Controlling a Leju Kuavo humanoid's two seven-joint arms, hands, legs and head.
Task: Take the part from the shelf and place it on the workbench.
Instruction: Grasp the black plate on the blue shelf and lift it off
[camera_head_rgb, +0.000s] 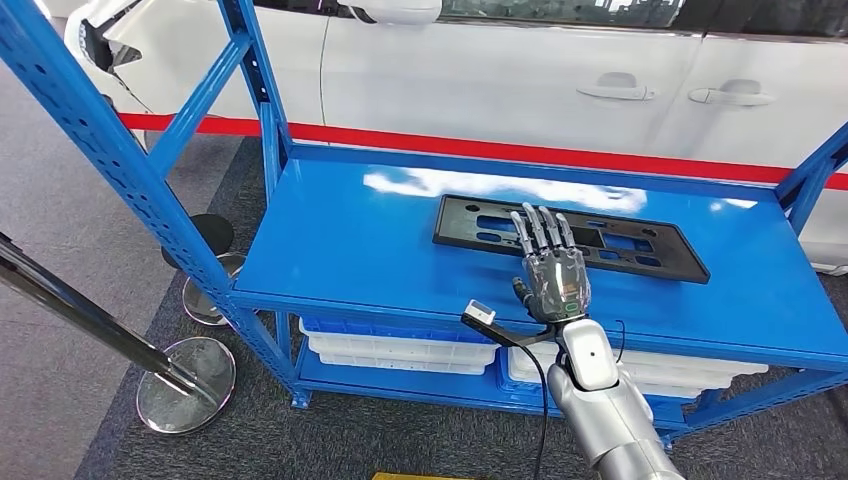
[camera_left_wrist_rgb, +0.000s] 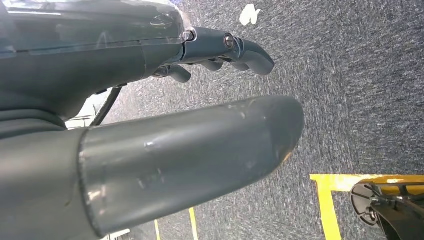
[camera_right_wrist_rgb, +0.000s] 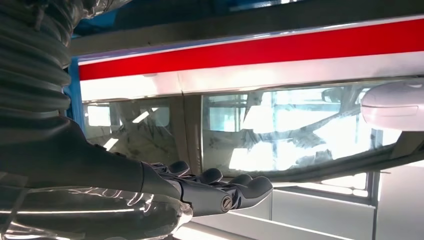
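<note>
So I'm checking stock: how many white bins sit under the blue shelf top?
2 show: one white bin lower left, another white bin lower right, partly behind the right hand. More may be hidden.

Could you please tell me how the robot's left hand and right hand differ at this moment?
The right hand is raised over the blue metal shelf, fingers stretched out flat above the flat black plastic part; the left hand hangs low over grey carpet, fingers gently curved. The right hand is at the part, the left far from it. Both are grey and hold nothing.
</note>
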